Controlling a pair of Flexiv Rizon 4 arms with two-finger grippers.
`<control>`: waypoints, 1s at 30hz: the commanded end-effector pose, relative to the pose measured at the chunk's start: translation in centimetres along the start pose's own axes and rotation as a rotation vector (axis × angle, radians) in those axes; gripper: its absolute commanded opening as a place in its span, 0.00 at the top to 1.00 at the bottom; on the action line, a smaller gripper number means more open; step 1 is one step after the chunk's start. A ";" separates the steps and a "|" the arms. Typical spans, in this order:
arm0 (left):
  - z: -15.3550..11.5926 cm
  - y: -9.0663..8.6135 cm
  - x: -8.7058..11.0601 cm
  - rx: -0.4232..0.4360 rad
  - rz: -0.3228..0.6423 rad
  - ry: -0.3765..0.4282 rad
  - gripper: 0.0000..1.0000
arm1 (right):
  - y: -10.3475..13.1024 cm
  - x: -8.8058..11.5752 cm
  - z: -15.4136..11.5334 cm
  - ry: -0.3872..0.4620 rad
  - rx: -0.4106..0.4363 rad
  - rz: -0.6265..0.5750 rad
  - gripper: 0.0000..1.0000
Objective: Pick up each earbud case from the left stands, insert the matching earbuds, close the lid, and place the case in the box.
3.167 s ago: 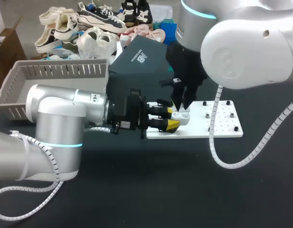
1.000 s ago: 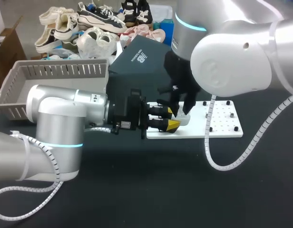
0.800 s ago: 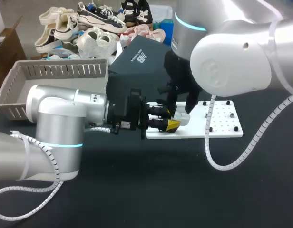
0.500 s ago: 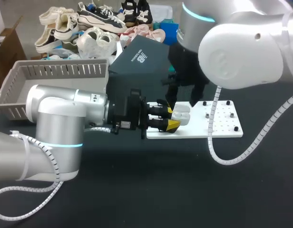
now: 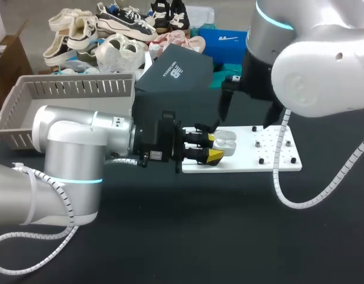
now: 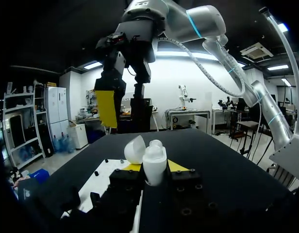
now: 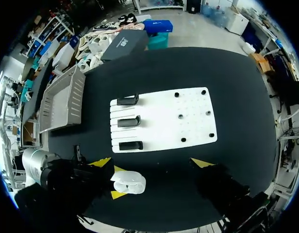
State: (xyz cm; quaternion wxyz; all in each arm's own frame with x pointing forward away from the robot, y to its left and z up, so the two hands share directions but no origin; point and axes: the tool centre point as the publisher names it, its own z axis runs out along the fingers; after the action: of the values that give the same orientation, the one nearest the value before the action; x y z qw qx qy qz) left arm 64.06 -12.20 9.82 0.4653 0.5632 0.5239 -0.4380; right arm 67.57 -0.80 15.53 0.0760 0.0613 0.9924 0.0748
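Left end effector (image 5: 213, 147) clamps the white earbud case (image 5: 227, 142), lid up; right end effector (image 7: 152, 162) hangs above, spread wide.

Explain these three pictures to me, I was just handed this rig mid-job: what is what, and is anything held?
This is a two-armed robot at a black table. The head view looks down from behind; each round view comes from a camera on one arm's wrist. The left fingers grip a white case with its lid open. The right fingers hang open and empty above the table. On the table lie a white board with three black stands, a grey basket and a dark box.
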 end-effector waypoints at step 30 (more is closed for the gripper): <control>0.0 -0.1 0.0 -0.004 0.001 -0.001 1.00 | -2.1 2.9 0.5 0.005 0.034 -0.048 0.00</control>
State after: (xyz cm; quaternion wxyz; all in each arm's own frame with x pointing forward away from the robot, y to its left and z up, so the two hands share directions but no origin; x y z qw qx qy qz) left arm 64.04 -12.19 9.82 0.4653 0.5632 0.5239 -0.4380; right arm 65.22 -1.82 14.28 0.0578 0.0328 0.9964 0.0526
